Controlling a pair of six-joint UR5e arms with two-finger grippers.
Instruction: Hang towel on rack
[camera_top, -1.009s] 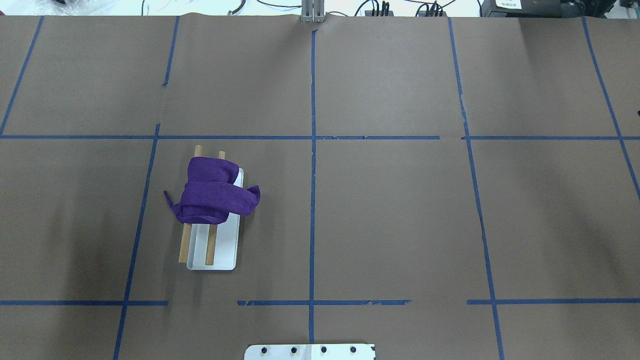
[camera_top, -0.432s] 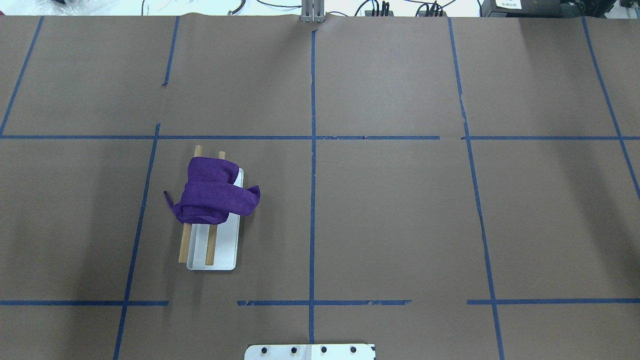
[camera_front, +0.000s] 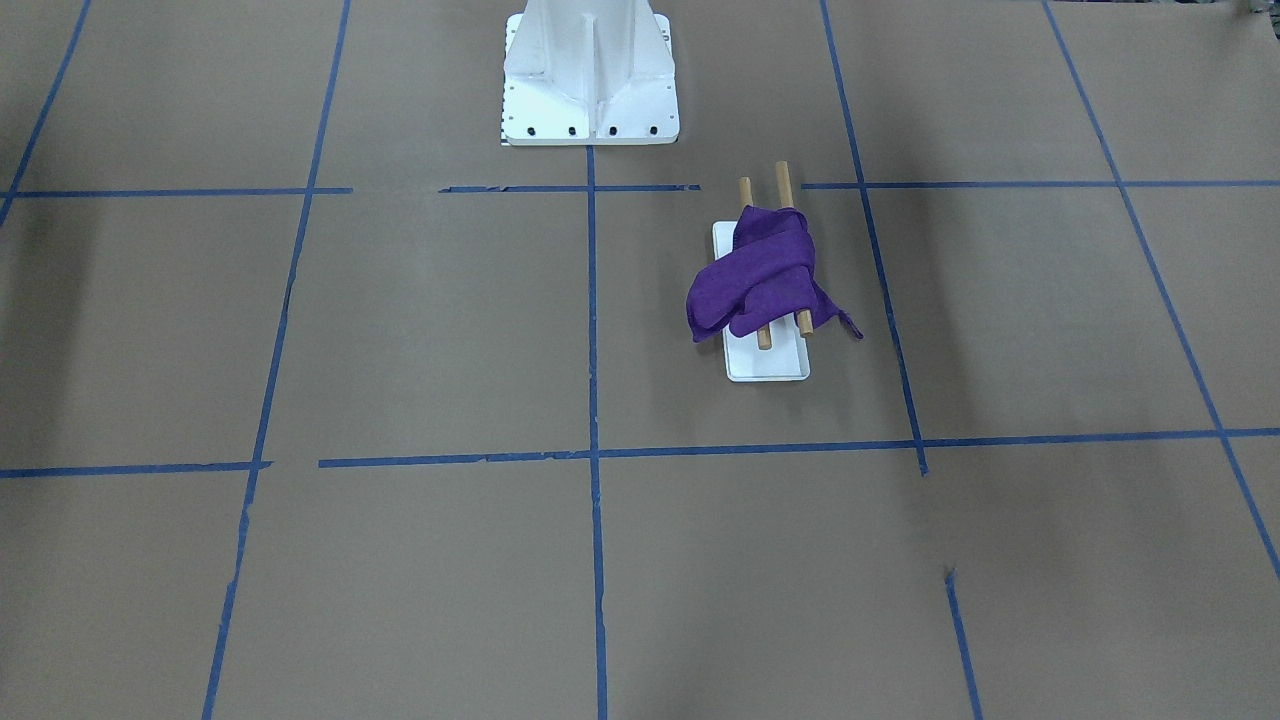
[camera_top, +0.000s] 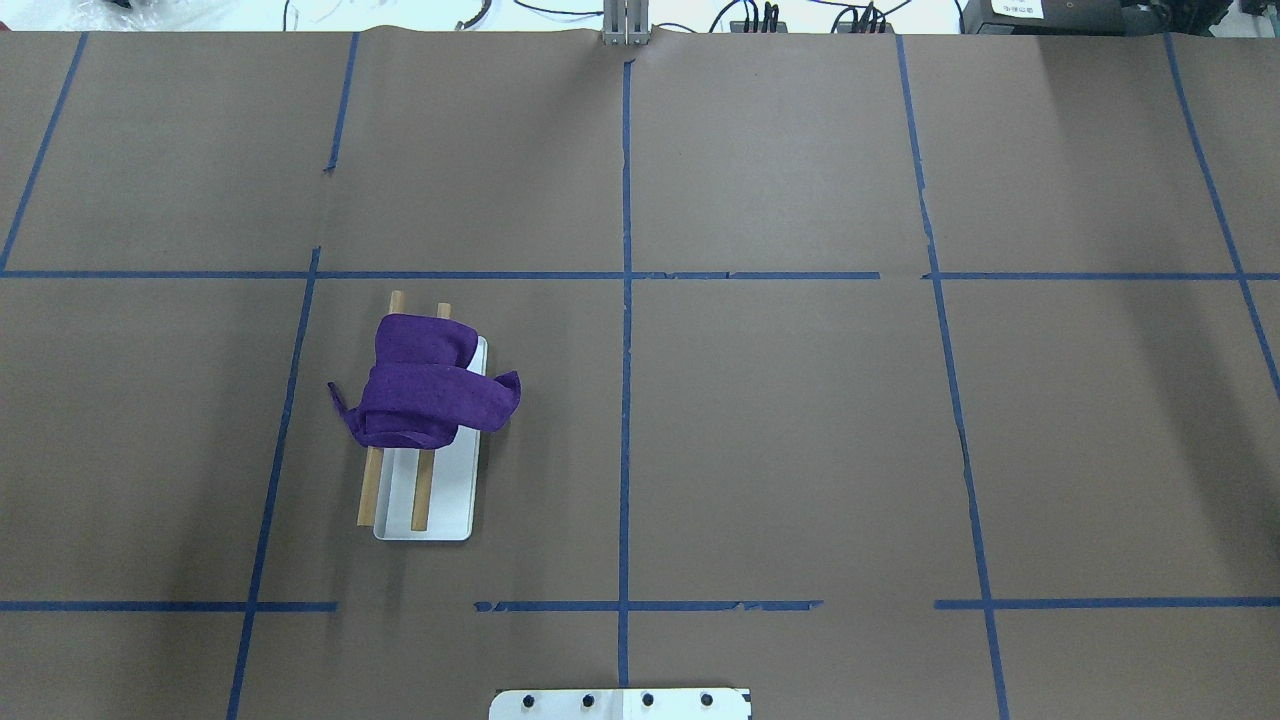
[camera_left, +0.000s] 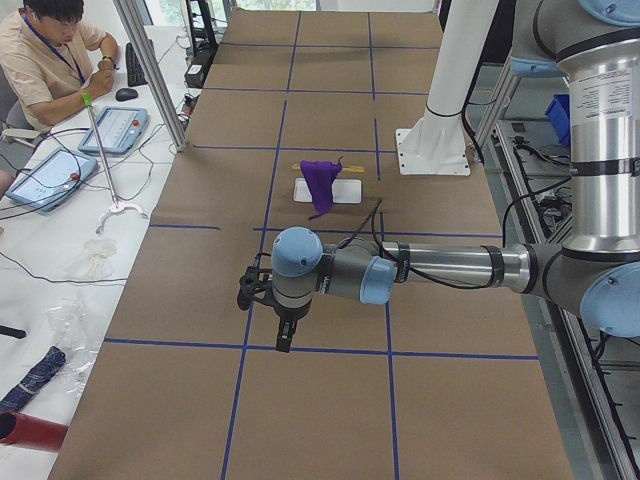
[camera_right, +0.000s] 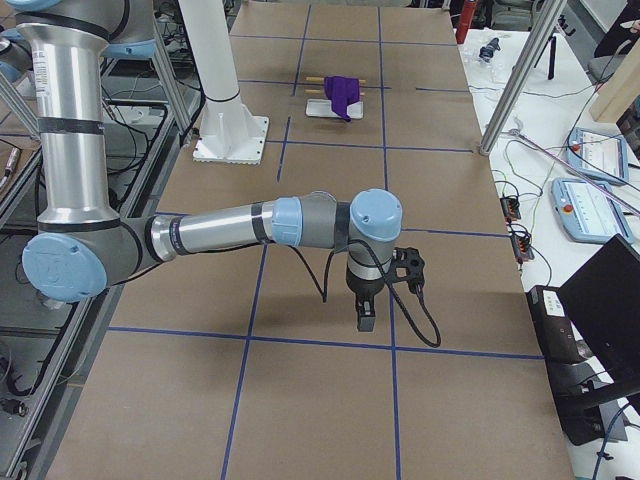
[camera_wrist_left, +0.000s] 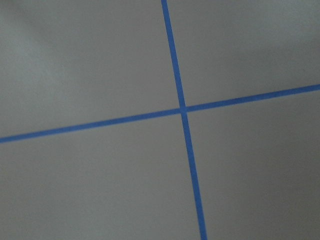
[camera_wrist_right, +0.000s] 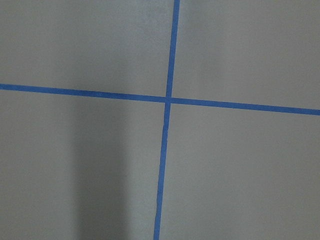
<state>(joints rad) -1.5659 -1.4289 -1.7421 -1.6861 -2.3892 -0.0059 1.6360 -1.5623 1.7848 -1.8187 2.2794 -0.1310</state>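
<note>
A purple towel lies bunched over the far half of a small rack with two wooden rails on a white base. It also shows in the front-facing view, with the rack's base under it, and far off in both side views. My left gripper hangs over the table's left end, far from the rack. My right gripper hangs over the right end. Both show only in side views, so I cannot tell whether they are open or shut. The wrist views show only brown paper and blue tape.
The robot's white pedestal stands at the table's near edge, close to the rack. Blue tape lines cross the brown paper. An operator sits beyond the far edge beside tablets and a metal post.
</note>
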